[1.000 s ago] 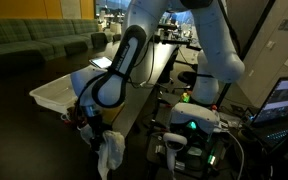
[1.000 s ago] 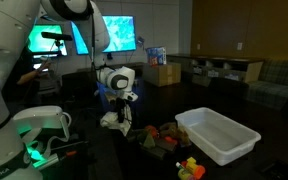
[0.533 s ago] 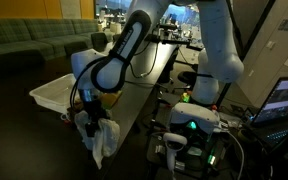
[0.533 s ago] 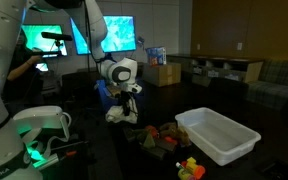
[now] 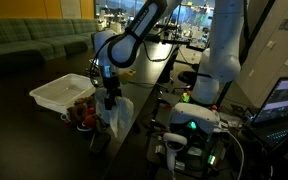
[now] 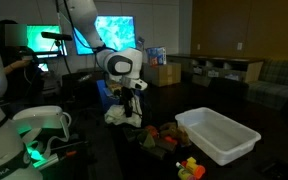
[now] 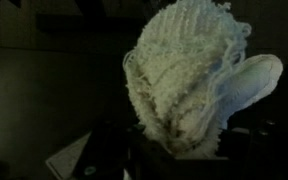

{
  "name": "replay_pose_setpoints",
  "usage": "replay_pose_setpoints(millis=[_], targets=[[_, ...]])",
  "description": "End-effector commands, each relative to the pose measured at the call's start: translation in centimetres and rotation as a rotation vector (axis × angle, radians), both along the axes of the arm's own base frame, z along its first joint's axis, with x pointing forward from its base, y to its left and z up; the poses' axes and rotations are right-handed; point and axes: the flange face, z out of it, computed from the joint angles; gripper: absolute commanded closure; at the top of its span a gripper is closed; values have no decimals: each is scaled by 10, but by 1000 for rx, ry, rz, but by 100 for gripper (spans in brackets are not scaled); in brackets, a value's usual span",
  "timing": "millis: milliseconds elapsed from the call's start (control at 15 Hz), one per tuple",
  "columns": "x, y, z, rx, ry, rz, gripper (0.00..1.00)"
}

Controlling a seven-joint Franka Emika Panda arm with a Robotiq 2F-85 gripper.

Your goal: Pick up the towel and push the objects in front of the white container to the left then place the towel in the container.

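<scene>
My gripper [image 5: 110, 97] is shut on the white towel [image 5: 116, 115], which hangs down from it above the dark table. In the other exterior view the gripper [image 6: 132, 97] holds the towel [image 6: 121, 113] to the left of the small colourful objects [image 6: 165, 141]. Those objects lie in front of the white container [image 6: 217, 134]. The container also shows at the left in an exterior view [image 5: 62, 92], with the objects [image 5: 84, 112] next to it. In the wrist view the towel [image 7: 189, 78] fills the middle and hides the fingertips.
A green-lit box [image 6: 39, 125] stands at the near left, also seen in an exterior view [image 5: 197, 123]. Monitors [image 6: 114, 32] glow behind the arm. Cardboard boxes [image 6: 162, 72] sit at the back. A laptop [image 5: 287, 100] is at the right edge.
The arm has lifted and swung the towel away from the table edge toward the objects beside the container. The towel stays in the gripper.
</scene>
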Motion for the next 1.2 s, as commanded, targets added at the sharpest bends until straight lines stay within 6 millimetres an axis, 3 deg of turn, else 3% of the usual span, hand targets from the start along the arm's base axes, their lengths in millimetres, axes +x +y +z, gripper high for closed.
replay_pose_setpoints(millis=[0, 333, 533, 800, 1067, 1133], targets=[[-19, -53, 0, -65, 10, -74, 99], [-18, -125, -43, -273, -17, -161, 99], [-8, -147, -77, -412, -57, -195, 99], [-2, -145, -127, -544, -81, -185, 99], [2, -112, -171, -593, -82, -161, 99], [4, -100, -175, -589, -78, -153, 99]])
